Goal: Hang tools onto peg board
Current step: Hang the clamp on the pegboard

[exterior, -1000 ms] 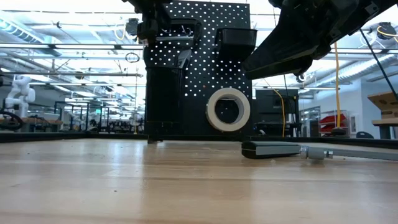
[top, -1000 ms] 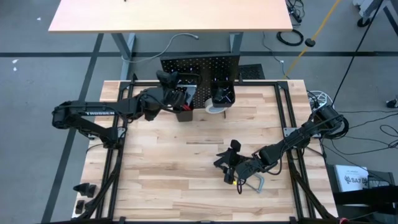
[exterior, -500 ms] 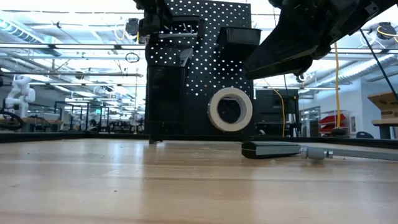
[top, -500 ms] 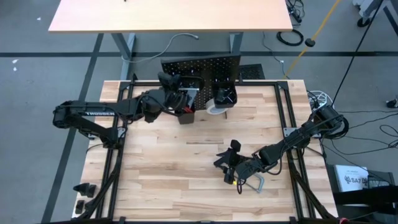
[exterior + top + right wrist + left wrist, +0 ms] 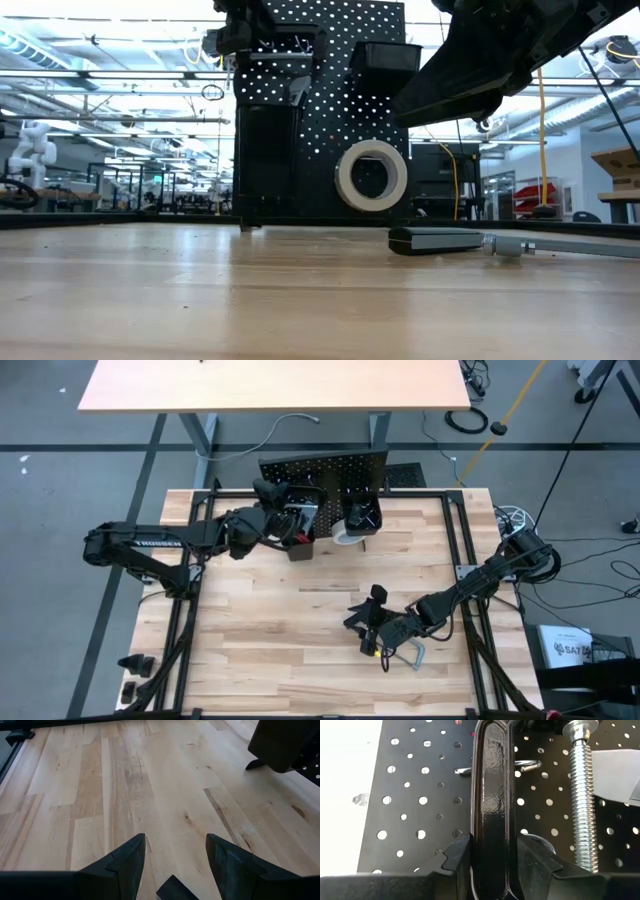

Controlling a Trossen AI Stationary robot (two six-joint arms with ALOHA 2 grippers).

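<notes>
The left pincer [image 5: 490, 865] is clamped on the black C-clamp [image 5: 491, 805], one finger on either side of the frame's spine, holding it up against the peg board [image 5: 415, 795]. In the left wrist view a silver hook [image 5: 462, 770] shows just behind the frame, and the clamp's threaded screw [image 5: 583, 800] runs beside it. From above, the left pincer [image 5: 272, 520] sits at the board's front, near the left of its two black bins [image 5: 296, 543].

The C-clamp is rigid cast metal, probably heavy for its size, with a glossy painted skin that could slide between hard fingers. The flat spine where it is now gripped looks like the best hold, leaving the open throat free to slip over the hook. The screw would be a poor place to grip, being round and ridged.

The right pincer [image 5: 175, 855] has its fingers apart with nothing between them, hovering low over the bare wood surface [image 5: 125, 785], well apart from the board. Just beside it lies one grey hacksaw, long, stiff and likely awkward to balance unless taken near its heavier handle.

Counted: one C-clamp in hand, one hacksaw lying down, one white tape roll [image 5: 371, 174] already hanging on the board, two bins. Other tools in the bins are too small to count
</notes>
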